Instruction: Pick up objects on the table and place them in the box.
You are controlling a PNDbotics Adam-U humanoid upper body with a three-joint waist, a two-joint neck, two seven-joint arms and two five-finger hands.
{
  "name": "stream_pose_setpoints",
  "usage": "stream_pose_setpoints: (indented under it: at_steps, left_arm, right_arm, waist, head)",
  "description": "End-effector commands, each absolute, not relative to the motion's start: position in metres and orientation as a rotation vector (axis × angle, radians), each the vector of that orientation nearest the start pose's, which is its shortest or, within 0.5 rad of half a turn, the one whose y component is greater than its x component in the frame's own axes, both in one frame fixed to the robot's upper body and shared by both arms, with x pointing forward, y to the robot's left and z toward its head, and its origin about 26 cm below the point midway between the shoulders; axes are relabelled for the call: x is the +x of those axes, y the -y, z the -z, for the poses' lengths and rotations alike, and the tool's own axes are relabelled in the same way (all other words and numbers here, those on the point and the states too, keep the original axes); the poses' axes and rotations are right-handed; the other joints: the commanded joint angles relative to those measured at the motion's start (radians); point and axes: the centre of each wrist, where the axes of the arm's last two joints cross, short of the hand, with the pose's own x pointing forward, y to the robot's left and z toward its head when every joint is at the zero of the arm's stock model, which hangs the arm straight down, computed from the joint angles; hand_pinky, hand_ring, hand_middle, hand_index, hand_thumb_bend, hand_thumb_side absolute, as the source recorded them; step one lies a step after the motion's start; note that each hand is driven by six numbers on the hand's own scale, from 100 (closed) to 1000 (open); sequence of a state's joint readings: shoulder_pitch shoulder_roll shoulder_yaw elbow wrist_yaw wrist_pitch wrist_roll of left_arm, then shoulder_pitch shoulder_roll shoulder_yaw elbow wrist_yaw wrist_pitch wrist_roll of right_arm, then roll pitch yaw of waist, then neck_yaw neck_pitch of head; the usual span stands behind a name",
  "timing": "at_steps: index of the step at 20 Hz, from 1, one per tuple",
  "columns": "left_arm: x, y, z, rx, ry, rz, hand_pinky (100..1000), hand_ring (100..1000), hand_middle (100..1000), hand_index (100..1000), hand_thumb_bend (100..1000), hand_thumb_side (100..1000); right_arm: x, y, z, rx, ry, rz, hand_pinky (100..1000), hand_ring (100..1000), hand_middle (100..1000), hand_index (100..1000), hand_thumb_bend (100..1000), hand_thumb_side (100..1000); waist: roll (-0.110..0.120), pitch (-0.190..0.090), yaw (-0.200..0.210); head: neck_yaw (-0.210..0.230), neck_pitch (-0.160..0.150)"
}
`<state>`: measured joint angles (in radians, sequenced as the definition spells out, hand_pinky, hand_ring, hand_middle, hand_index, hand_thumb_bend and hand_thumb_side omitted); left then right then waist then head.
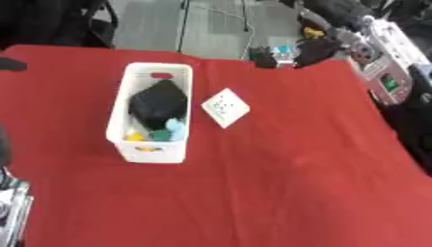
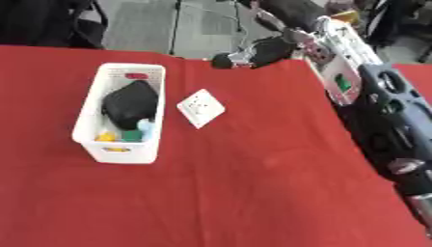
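Fingers of the right hand [image 2: 268, 49] are open at the table's [image 2: 253, 193] far edge; whether it holds anything is unclear.

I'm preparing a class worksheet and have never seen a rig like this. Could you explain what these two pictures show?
Both pictures come from one stereo camera in a humanoid robot's head, looking down at a table covered in red cloth. The two views are nearly identical. On the cloth stands a white box already holding a black object and small yellow, green and pale blue pieces. Beside it, apart from it, lies a white square card. The robot's right arm reaches in from the upper right; its dark right hand is at the table's far edge. Whether it holds anything is unclear.
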<state>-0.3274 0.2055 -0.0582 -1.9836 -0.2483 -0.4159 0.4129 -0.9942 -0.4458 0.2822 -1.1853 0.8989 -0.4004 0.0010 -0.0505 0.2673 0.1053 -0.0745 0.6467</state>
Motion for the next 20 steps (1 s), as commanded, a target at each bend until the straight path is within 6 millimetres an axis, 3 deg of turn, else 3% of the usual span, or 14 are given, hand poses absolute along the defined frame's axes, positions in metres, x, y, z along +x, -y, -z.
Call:
stream_pose_setpoints:
  at_steps: [1, 6, 9, 15, 20]
  left_arm:
    - [0.302, -0.221, -0.201, -0.363, -3.443, 0.015, 519, 915, 931, 807, 134, 1000]
    - [0.303, -0.22, -0.201, -0.354, -3.446, 0.015, 519, 918, 932, 800, 133, 1000]
    - [0.303, -0.22, -0.201, -0.353, -3.448, 0.015, 518, 920, 933, 798, 133, 1000]
    - [0.303, -0.219, -0.201, -0.349, -3.45, 0.014, 518, 921, 933, 794, 132, 1000]
    - [0.303, -0.218, -0.201, -0.341, -3.451, 0.016, 516, 923, 934, 792, 131, 1000]
  right_arm:
    - [0.457, 0.204, -0.26, 1.287, -2.493, 1.916, 854, 909, 839, 932, 888, 891]
    - [0.457, 0.191, -0.251, 1.235, -2.477, 2.021, 877, 930, 854, 947, 912, 764]
    - [0.455, 0.186, -0.249, 1.234, -2.473, 2.036, 891, 938, 861, 950, 911, 733]
    - [0.449, 0.174, -0.243, 1.274, -2.433, 2.044, 867, 923, 848, 934, 884, 750]
    - [0.453, 0.175, -0.23, 1.195, -2.498, 2.023, 835, 906, 828, 930, 867, 774]
  waist:
    - [0.005, -0.014, 0.001]
    - [0.007, -0.014, 0.002]
    - [0.008, -0.014, 0.004]
    - [0.008, -0.011, 0.006]
    - [0.01, -0.005, 0.012]
  head:
    - [-0.005, -0.015]
    - [-0.01, -0.014]
    - [-0.012, -0.014]
    - [-0.018, -0.015]
    - [-0.028, -0.024]
